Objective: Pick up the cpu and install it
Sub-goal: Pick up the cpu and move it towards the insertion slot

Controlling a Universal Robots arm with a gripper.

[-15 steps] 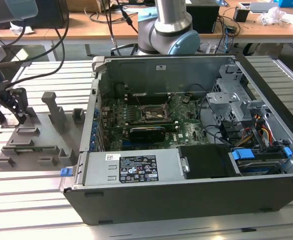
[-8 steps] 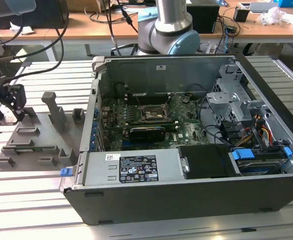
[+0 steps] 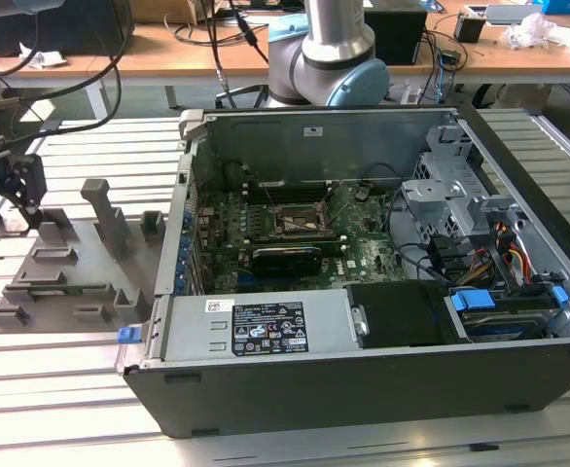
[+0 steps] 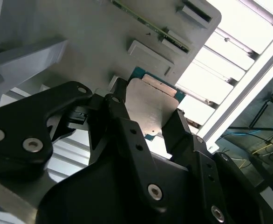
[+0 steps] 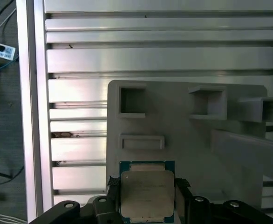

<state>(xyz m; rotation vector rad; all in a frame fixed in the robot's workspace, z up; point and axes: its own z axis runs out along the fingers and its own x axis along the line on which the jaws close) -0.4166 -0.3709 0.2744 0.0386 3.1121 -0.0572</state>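
Item 1, far L: gripper [image 3: 20, 206] is hanging low over tray [image 3: 81, 282]. Its jaws are seemingly clamping the cpu [image 5: 147, 193] by two opposite edges. The cpu is being held flat above the tray, metal lid up.
Handling (est.): light, stiff, thin; lid prob. slick, underside prob. fragile. An edge hold is suiting it, w/ gentle pressure, kept level.
Item 2, room: posts [image 3: 105, 209] are standing near the seat; space above is looking open.
Item 3, R: case [image 3: 363, 119] is lying open, w/ socket [image 3: 300, 222] mid-board. The case walls, cables [image 3: 413, 255] & drive cage [image 3: 450, 195] are narrowing access.
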